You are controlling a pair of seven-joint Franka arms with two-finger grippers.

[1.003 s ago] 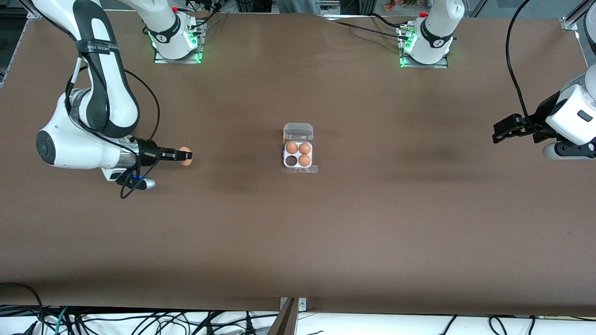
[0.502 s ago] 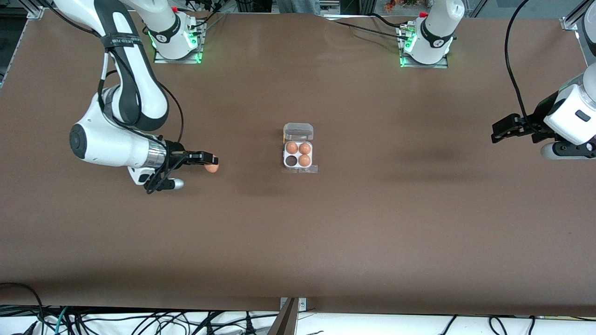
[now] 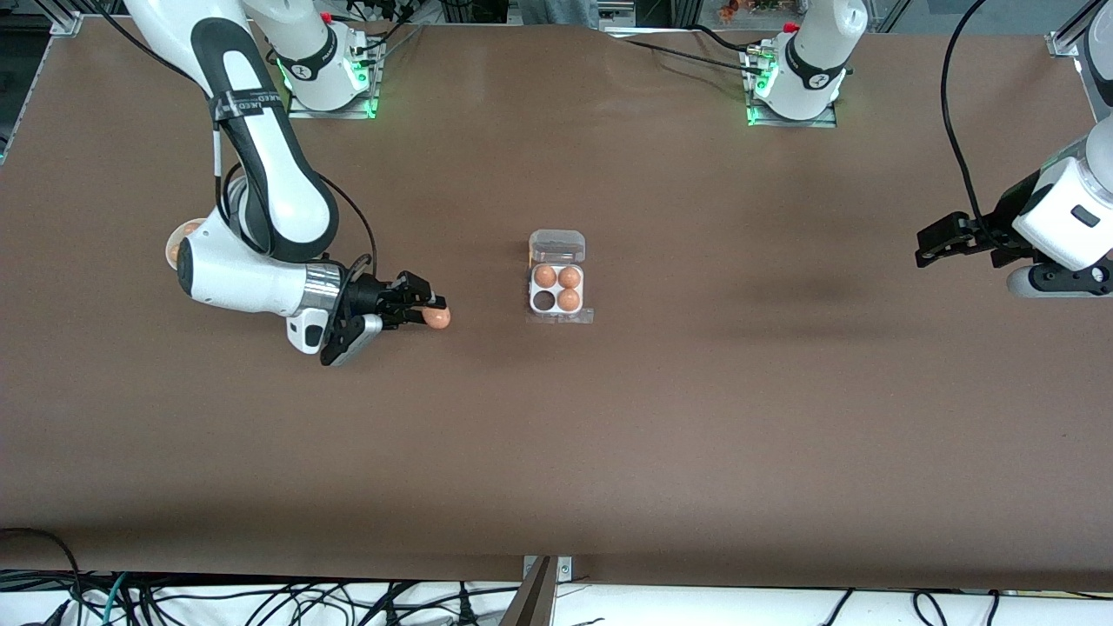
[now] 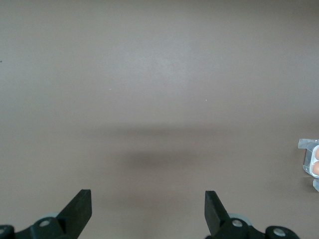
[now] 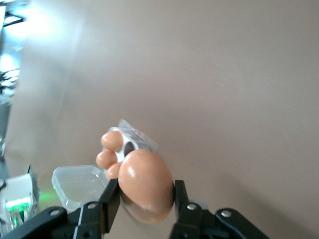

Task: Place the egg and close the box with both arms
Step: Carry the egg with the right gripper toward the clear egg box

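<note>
My right gripper (image 3: 432,311) is shut on the tan-orange egg (image 3: 437,319), carried above the brown table between the right arm's end and the box. From the right wrist the egg (image 5: 145,185) sits clamped between both black fingers (image 5: 110,203). The box (image 3: 557,291) stands at the table's middle, its clear lid (image 3: 557,246) hinged open and lying flat on the side toward the robots' bases. Three eggs fill its white tray; one cell, on the side toward the right arm and nearer the front camera, is dark and empty. My left gripper (image 3: 932,246) waits open over the left arm's end of the table.
A round white bowl (image 3: 183,238) with eggs peeks out from under the right arm's elbow. The left wrist view shows bare brown table and a sliver of the box (image 4: 312,162) at the edge. Cables hang along the table's front edge.
The right arm has carried the egg steadily toward the box, uncovering part of the bowl. The left arm has barely shifted.
</note>
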